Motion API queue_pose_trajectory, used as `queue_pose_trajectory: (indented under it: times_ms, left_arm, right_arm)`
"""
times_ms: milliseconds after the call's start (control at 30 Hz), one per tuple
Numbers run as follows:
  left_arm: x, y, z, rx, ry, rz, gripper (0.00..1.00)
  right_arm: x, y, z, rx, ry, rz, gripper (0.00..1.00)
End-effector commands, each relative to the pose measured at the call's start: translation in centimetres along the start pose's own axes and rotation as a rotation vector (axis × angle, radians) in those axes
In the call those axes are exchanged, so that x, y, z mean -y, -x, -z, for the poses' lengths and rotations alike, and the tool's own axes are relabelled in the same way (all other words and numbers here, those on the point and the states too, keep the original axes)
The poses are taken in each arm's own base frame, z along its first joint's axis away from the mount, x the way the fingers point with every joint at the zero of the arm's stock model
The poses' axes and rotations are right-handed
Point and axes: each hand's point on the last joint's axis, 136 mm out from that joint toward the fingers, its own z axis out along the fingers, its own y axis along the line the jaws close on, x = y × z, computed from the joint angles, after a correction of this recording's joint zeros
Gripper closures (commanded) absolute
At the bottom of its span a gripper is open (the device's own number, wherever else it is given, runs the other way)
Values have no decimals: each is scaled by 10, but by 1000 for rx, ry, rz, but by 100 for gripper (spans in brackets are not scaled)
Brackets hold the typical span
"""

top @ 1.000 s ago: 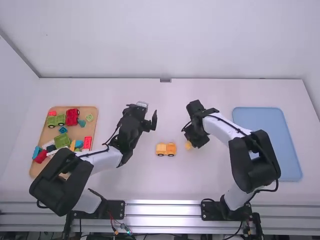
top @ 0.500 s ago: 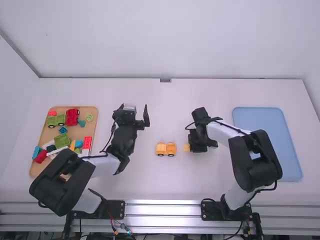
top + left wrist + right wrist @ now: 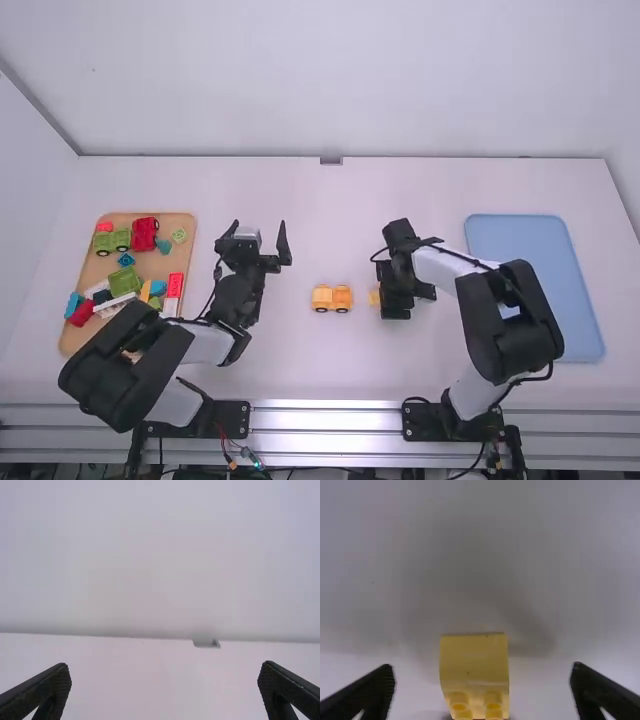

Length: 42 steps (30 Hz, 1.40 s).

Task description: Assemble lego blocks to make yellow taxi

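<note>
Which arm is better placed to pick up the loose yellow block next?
Right, I'd judge. The right gripper hangs open over the yellow block. The left gripper is open and empty, beyond the toy car, facing the back wall.

High view looks down, wrist views look outward and tableward

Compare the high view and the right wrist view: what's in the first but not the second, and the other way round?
High view: the orange toy vehicle, the board of mixed blocks, the blue tray and the left claw, open.

Right wrist view: two round studs on the yellow block, and the right claw's spread fingers, neither touching it.

Both: the yellow block, the right claw and the white table.
</note>
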Motion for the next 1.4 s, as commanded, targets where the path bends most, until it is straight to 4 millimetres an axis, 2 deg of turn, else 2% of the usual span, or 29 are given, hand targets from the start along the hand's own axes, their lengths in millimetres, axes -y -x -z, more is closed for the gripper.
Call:
queue_pose_trajectory:
  times_ms: [0,200,400,433,467,567,667,700,767,800,867,967,1033,1100,1167,1200,1233,1267,1300,1333,1367]
  left_arm:
    - [5,9,-9,16,5,12,1]
    - [17,2,-20,-39,-43,-14,1]
    - [18,-8,-23,-90,-43,-37,0]
    - [20,-14,-23,-114,-56,-47,1]
    - [24,-17,-22,-126,-81,-50,0]
    - [45,-25,-18,-156,-203,-90,1]
    - [62,-35,-15,-198,-328,-158,0]
    - [69,-41,-14,-226,-384,-194,0]
    - [73,-46,-14,-247,-426,-222,0]
    - [84,-53,-9,-283,-535,-259,1]
    - [98,-57,2,-306,-699,-289,1]
    - [104,-55,13,-307,-862,-285,1]
    - [104,-49,23,-288,-975,-276,1]
    - [101,-37,54,-206,-1219,-260,1]
    - [97,-29,71,-150,-1336,-239,1]
    - [91,-21,86,-91,-1432,-216,0]
    - [82,-8,106,-11,-1543,-167,1]
    - [81,-7,107,-5,-1550,-162,1]
    - [74,-5,108,-2,-1547,-145,1]
    - [70,-7,102,-15,-1515,-152,1]
    - [70,-8,102,-19,-1510,-153,1]
  right_arm:
    - [5,6,-3,27,-11,-11,1]
    - [-4,7,4,-13,23,46,2]
    - [-14,10,42,-58,69,190,1]
    - [-18,12,59,-50,83,240,2]
    - [-20,13,67,-45,93,266,1]
    - [-32,10,97,-34,151,400,1]
    - [-51,4,127,11,254,685,1]
    - [-57,2,136,42,288,842,1]
    - [-60,1,142,65,302,935,1]
    - [-64,0,150,103,323,1093,1]
    - [-67,-1,155,148,332,1289,1]
    - [-69,9,155,225,293,1413,1]
    - [-72,17,156,281,266,1426,1]
    - [-76,39,159,398,199,1400,1]
    - [-77,46,160,440,176,1389,2]
    - [-80,52,162,480,167,1384,1]
    - [-85,53,164,519,152,1479,1]
    - [-85,52,164,519,150,1520,2]
    - [-86,42,162,500,161,1655,1]
    - [-87,23,159,436,232,1819,1]
    - [-87,20,159,428,243,1840,1]
